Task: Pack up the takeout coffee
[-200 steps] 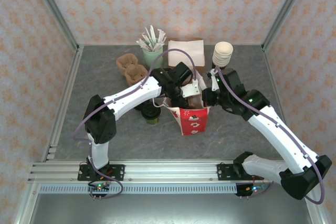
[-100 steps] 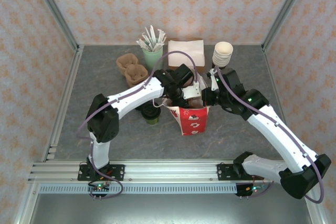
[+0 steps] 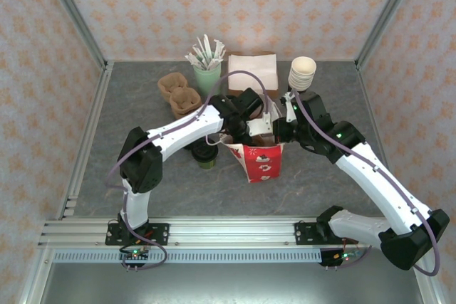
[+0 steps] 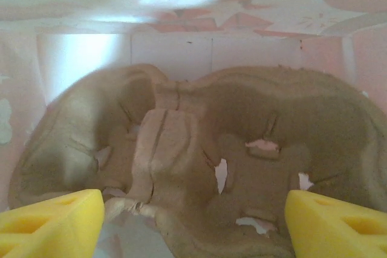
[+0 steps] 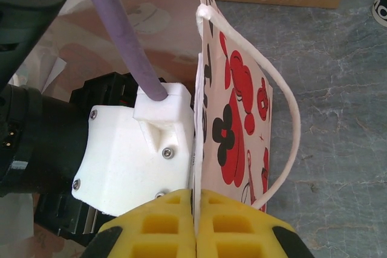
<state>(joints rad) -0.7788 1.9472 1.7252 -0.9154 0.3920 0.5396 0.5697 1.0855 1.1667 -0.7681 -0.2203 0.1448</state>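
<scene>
Snagging worries me: left gripper [image 4: 193,225], fingers spread inside the bag [image 5: 236,125] over the cup tray [image 4: 199,143], could topple it backing out, despite my right gripper [image 5: 195,222] pinching its rim

In the top view, we see that the left arm [image 3: 178,131] has slid a little toward the right of the frame. Its dark elbow at lower left moved right too. The left gripper [image 4: 193,216] has gone slightly deeper into the red-and-white paper bag [image 3: 262,163].
</scene>
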